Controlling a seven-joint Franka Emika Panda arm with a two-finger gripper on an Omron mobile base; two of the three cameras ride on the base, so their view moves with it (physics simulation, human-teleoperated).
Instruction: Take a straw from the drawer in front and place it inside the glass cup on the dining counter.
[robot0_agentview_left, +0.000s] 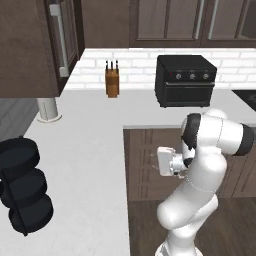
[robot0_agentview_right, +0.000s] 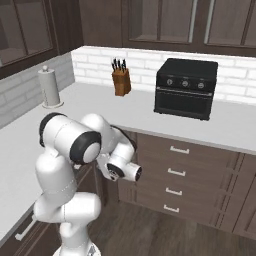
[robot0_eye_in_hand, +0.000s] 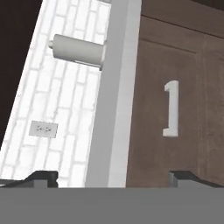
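Grey-white worktop (robot0_agentview_left: 90, 150) runs along the brick wall, and everything here sits relative to it. On it stand the black toaster oven (robot0_agentview_right: 185, 88), the paper towel roll (robot0_agentview_right: 50, 87) and the knife block (robot0_agentview_right: 121, 79). Just under its edge is the dark-brown drawer (robot0_eye_in_hand: 175, 105) with its silver bar handle (robot0_eye_in_hand: 171, 109) (rolled sideways in my hand view). My gripper (robot0_eye_in_hand: 111, 177) faces that front, fingers (robot0_eye_in_hand: 41, 177) spread wide, holding and touching nothing.

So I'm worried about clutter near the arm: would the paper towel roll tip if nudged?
The tall white paper towel roll on its round base probably tips fairly easily: it stands upright and narrow. It is likely light, and being cylindrical, it could roll on the grey-white worktop.
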